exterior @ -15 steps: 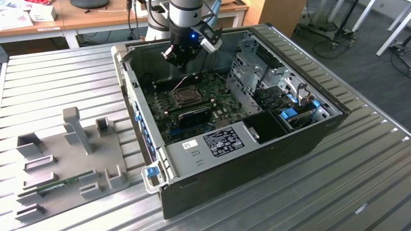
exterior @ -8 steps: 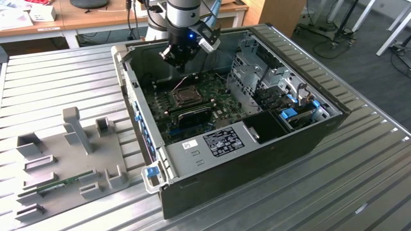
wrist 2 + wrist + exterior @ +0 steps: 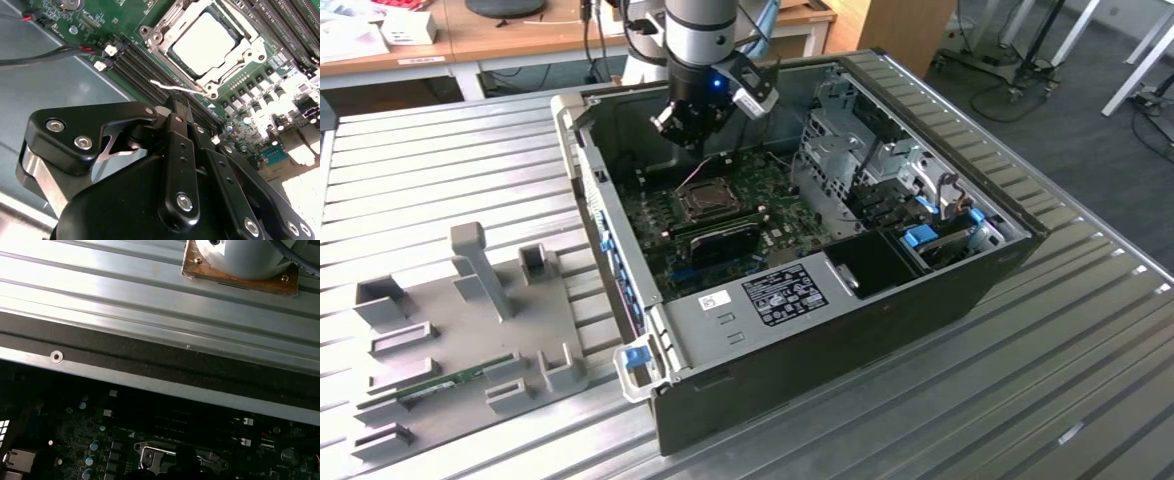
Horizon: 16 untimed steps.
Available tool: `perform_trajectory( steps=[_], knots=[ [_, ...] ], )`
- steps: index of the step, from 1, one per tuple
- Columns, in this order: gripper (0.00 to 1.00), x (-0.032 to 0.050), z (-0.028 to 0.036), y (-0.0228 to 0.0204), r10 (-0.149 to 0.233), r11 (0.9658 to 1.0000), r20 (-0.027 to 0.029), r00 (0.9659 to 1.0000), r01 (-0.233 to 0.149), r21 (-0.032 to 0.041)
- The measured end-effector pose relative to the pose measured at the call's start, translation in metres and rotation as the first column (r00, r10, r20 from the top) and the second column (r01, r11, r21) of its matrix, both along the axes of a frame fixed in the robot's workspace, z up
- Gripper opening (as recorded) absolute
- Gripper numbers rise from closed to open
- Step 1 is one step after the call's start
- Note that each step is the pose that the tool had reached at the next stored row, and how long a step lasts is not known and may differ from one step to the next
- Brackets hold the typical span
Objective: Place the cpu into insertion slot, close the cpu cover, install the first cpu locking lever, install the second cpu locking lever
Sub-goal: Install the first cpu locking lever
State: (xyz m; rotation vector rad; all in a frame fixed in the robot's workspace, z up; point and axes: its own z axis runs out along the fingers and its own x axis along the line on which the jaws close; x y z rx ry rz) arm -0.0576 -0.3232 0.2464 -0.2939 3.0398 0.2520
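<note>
In the exterior view, your open computer case lies on the slatted bench. Your gripper hangs inside the case near its far wall, over the green board. The slot sits on that board a little nearer the camera, apart from the gripper. A grey rack stands on the bench at the exterior view's left. In the second wrist view, your fingers are clenched together with nothing seen between them. Just past their tips a thin pale lever sticks out from a corner of the slot; you cannot tell whether they touch it. Beyond it the cpu lies flat in the slot, and the cover lies down around it as a silvery frame. In the first wrist view, the bench slats and the arm's round base show above the case wall, and the slot shows dimly on the dark board.
</note>
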Motion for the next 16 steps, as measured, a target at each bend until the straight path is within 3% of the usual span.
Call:
perform_trajectory(
  steps=[11,16],
  knots=[
    [0.10,-0.0035,-0.0182,-0.0003,0.000,1.0000,0.0075,1.0000,0.000,-0.0004],
    [0.10,-0.0035,-0.0197,0.0053,0.000,1.0000,0.0115,0.9999,0.000,-0.0003]
  ],
)
